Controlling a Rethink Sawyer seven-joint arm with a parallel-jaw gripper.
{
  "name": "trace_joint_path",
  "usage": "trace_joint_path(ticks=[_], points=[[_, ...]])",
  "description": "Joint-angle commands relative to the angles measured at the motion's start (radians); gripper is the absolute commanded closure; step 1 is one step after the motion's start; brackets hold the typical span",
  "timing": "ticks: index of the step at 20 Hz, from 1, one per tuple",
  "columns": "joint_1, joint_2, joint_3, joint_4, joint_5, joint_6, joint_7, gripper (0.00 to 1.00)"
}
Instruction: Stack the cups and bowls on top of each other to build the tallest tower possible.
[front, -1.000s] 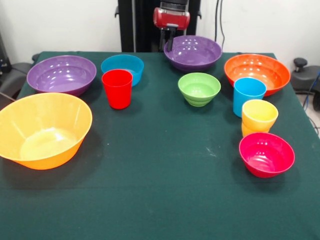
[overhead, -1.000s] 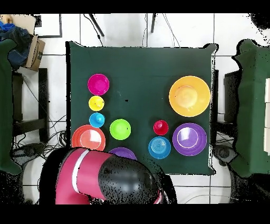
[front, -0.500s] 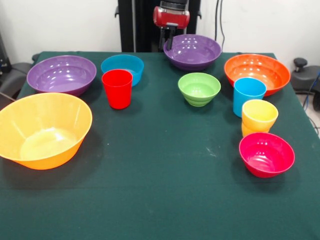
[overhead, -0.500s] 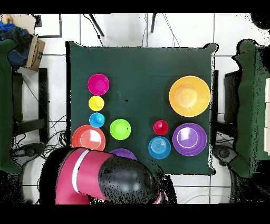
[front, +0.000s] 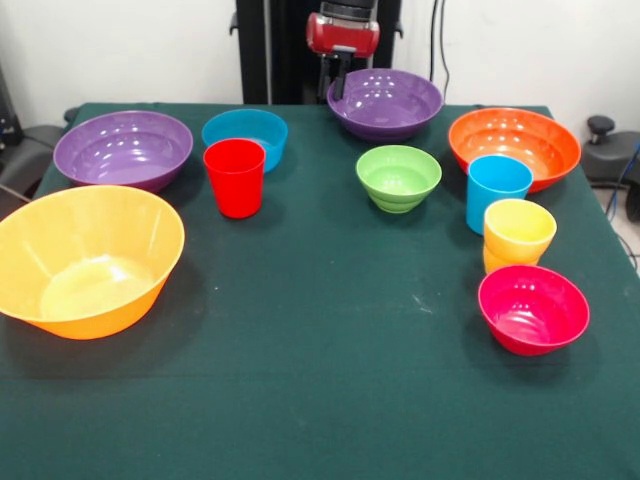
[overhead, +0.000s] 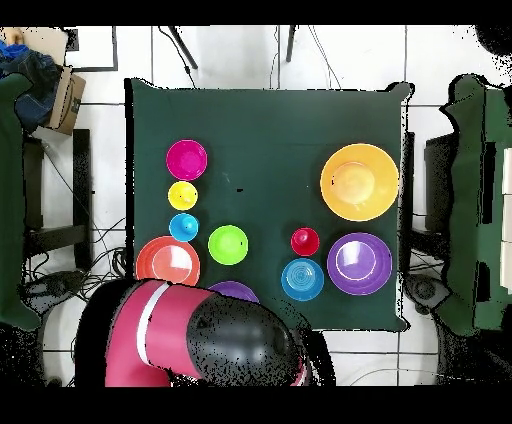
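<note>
Nothing is stacked yet, so we judge the step in hand to be the first pick, and the choice of base matters most. The yellow-orange bowl (front: 88, 258), at the left of the front view, is the widest; we would keep it as the foundation and bring smaller pieces to it.

The other bowls stand apart across the green table (front: 320, 400): a purple bowl (front: 123, 149) at upper left, a blue bowl (front: 245, 135) just behind the red cup (front: 235, 177), a second purple bowl (front: 385, 103) at top centre, a green bowl (front: 398, 177) in the middle, an orange bowl (front: 514, 146) at upper right and a magenta bowl (front: 532, 308) at lower right. The light blue cup (front: 497, 192) stands just in front of the orange bowl, and the yellow cup (front: 518, 235) sits between it and the magenta bowl, all three close together.

The gripper (front: 337, 78) hangs at the top centre, at the rim of the second purple bowl; its fingers show below the red body and are nearly closed.

That purple bowl is nearest, so we would take it by the rim, lift clear and travel high. The red cup and blue bowl stand close to the path toward the left side, and the crowded right-hand row leaves little room for a grasp. In the overhead view the arm (overhead: 190, 345) covers the lower part of the table.
</note>
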Motion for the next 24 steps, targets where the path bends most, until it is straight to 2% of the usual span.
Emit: trace_joint_path(ticks=[1, 24], points=[[0.006, 0.09, 0.094, -0.041, -0.009, 0.16, 0.147, 1.0], [-0.029, 0.096, 0.105, -0.047, -0.03, 0.184, 0.145, 1.0]])
